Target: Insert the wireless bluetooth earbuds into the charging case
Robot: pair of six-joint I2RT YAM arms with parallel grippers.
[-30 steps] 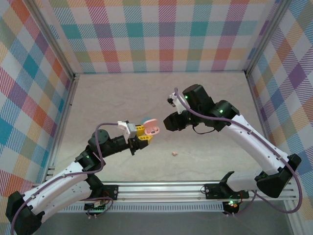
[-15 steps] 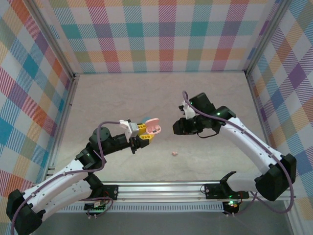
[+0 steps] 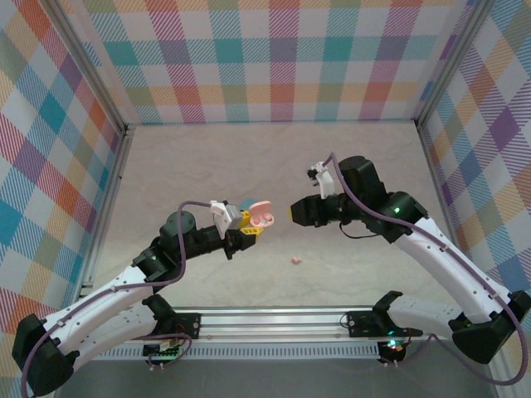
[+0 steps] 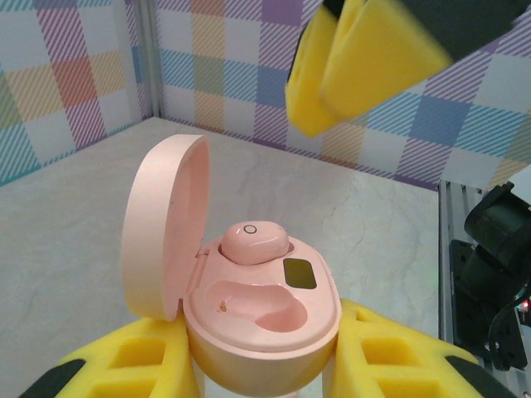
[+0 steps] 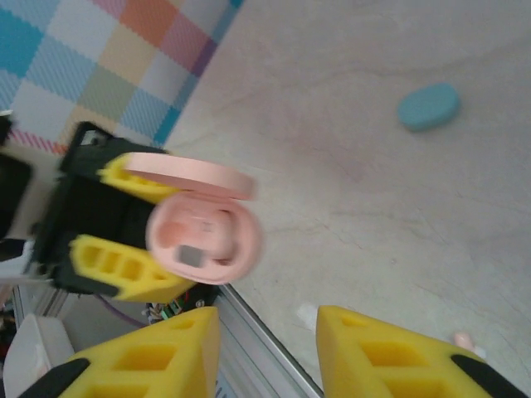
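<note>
My left gripper (image 3: 246,229) is shut on the pink charging case (image 4: 265,307), held above the table with its lid (image 4: 162,224) swung open. One pink earbud (image 4: 253,242) sits in the far socket; the near socket is bare. My right gripper (image 3: 298,214) hovers just right of the case, open, with nothing between its yellow fingers (image 5: 149,365). The right wrist view looks down on the open case (image 5: 203,236). A second pink earbud (image 3: 295,260) lies loose on the table in front of both grippers, and the same earbud (image 5: 462,340) shows beside the right finger.
A blue oval case (image 5: 427,106) lies shut on the table behind the pink one, partly hidden by the lid in the top view. Checked walls (image 3: 282,58) enclose the table on three sides. A metal rail (image 3: 274,319) runs along the near edge.
The right arm has swung so its wrist sits farther right and lower, with the gripper still facing the case. The left gripper has carried the case slightly to the right.
</note>
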